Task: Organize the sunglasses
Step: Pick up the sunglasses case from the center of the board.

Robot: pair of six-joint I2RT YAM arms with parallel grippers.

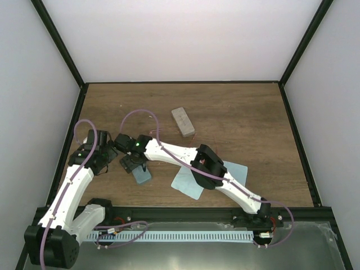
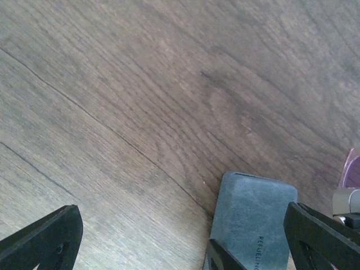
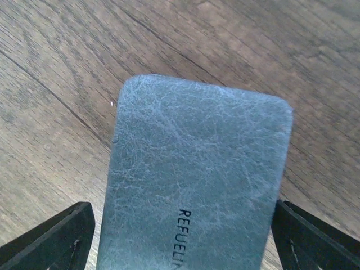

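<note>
A blue oblong case (image 3: 197, 180) stamped REFUELING lies flat on the wooden table (image 1: 242, 112). My right gripper (image 3: 180, 242) straddles its near end, open, with a finger on each long side and a small gap at the left. From above, the right gripper (image 1: 134, 164) hangs over the blue case (image 1: 143, 176). My left gripper (image 2: 180, 247) is open over bare wood just left of the blue case (image 2: 253, 214), holding nothing; from above, the left gripper (image 1: 107, 154) sits beside the right one. A thin red line by the grey case may be the sunglasses (image 1: 194, 136); too faint to tell.
A grey oblong case (image 1: 183, 122) lies mid-table, behind the arms. Two light-blue cloths (image 1: 187, 183) (image 1: 237, 170) lie partly under the right arm. Dark frame rails border the table (image 1: 67, 152). A purple cable (image 1: 138, 112) loops above the right wrist.
</note>
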